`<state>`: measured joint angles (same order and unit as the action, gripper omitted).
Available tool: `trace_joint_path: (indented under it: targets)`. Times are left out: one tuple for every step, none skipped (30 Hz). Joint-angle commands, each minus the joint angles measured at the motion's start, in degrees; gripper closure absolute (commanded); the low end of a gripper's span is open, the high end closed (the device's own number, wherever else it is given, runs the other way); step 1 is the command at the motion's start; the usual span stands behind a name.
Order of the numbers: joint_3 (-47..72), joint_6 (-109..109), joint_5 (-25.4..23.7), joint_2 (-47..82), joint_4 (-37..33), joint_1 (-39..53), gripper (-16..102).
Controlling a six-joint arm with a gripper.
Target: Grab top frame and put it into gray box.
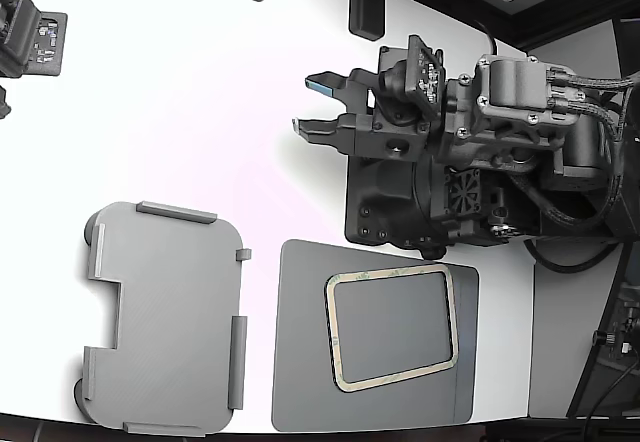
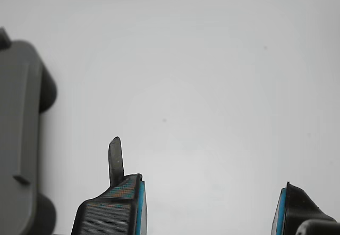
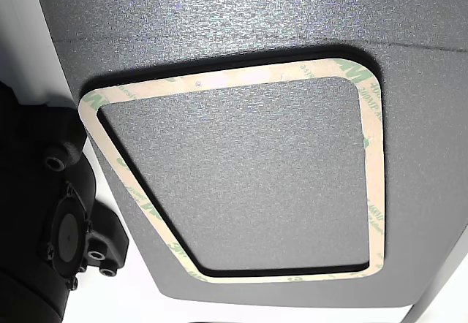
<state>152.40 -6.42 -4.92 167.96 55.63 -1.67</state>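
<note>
The cream top frame lies flat on a dark gray mat at the front of the white table; the other view shows it close up, with faint green print. The light gray box sits to the exterior view's left of the mat, and its edge shows in the wrist view. My gripper hovers above the bare table behind the mat, fingers pointing to the exterior view's left. It is open and empty, with blue-edged fingertips wide apart.
A black device sits at the back left of the table. Dark blocks stand along the far edge. The arm's body overhangs the mat's back edge. Cables run at the exterior view's right.
</note>
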Motion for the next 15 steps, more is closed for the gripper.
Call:
trace_joint_path:
  targets:
    - [-1.8, -0.4, -0.7, 1.3, -0.3, -0.6, -14]
    - [-1.6, -0.4, -0.8, 1.3, -0.3, -0.6, -14]
    - [-1.3, -0.4, -0.9, 1.3, -0.3, -0.6, -14]
    - [-1.3, -0.4, -0.9, 1.3, -0.3, -0.6, -14]
    - [-1.3, -0.5, -1.0, 1.3, -0.3, -0.6, -14]
    - [-1.3, -0.5, -1.0, 1.3, -0.3, -0.6, -14]
    - [-1.3, -0.5, -1.0, 1.3, -0.3, -0.6, -14]
    - [-1.3, -0.5, -1.0, 1.3, -0.3, -0.6, -14]
    - [-1.3, -0.5, -1.0, 1.3, -0.3, -0.6, -14]
    - [-1.3, -0.5, -1.1, 1.3, -0.3, -0.6, -14]
    - [-1.3, -0.5, -1.1, 1.3, -0.3, -0.6, -14]
    - [-1.4, -0.4, -1.0, 1.3, -0.3, -0.6, -14]
    - [-2.0, -0.1, -0.9, 1.0, -0.4, -0.6, -14]
    - [-3.2, 0.3, -0.6, 0.2, -0.4, -0.6, -13]
    - [-4.7, 0.9, -0.2, -1.0, -0.5, -0.6, -13]
